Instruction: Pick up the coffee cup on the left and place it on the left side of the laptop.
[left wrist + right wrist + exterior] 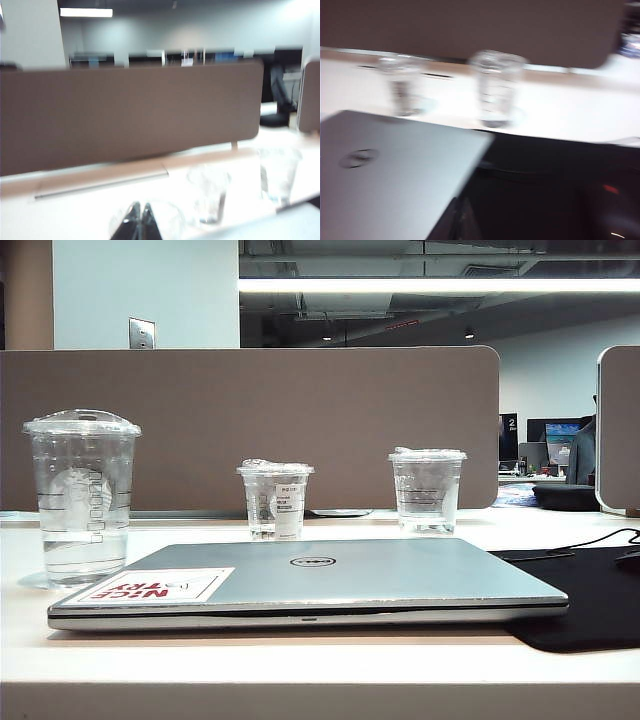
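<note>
Already beside the closed silver Dell laptop (320, 580), on its left: tall dome-lidded clear coffee cup (82, 495). Left gripper (139, 220) pinched empty, right gripper (461, 220) unreadable, both pulled back; keep clear.

The exterior view sits low at the desk's front edge, facing level across the closed laptop (310, 585) toward a brown partition (250, 425); the left wrist view, blurred, looks level at that partition from higher up; the right wrist view, blurred, looks down close over the laptop's corner; all three share the cups and partition.
</note>
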### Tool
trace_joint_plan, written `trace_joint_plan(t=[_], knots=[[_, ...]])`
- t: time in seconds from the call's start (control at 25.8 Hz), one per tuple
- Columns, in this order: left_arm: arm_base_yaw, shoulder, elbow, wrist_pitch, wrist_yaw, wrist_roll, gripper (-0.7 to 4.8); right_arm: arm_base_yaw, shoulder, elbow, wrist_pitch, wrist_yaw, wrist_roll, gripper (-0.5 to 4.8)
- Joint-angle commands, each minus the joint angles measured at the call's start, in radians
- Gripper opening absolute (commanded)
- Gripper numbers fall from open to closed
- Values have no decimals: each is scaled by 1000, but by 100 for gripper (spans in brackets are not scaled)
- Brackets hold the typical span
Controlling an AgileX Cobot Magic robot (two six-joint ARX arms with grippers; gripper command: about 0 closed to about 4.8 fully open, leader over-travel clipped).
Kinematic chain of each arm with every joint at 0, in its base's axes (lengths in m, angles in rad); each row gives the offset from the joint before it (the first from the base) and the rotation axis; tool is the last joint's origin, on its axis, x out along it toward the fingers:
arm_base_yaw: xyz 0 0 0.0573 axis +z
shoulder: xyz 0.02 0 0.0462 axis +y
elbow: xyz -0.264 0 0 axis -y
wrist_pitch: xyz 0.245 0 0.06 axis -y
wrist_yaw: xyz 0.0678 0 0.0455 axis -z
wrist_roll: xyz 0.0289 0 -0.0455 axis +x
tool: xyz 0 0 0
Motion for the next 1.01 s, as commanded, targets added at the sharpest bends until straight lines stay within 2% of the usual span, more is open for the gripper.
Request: trace_joint_plan(t=[0.04,0.19,0.27,0.43,1.01], knots=[[2,4,3,-32,0,45,-5,-96,-2,-5,16,7,0,-4],[2,3,4,-59,-70,45,-5,-234,-2,-4,16,6,0,-4],[1,3,4,-58,-107,44,-5,-278,-2,-4,16,10,0,-4],[1,3,4,-60,-107,44,-5,-335,-2,-4,16,10,0,-4],[2,3,4,-60,-107,44,-5,-348,-2,-4,16,9,0,-4]])
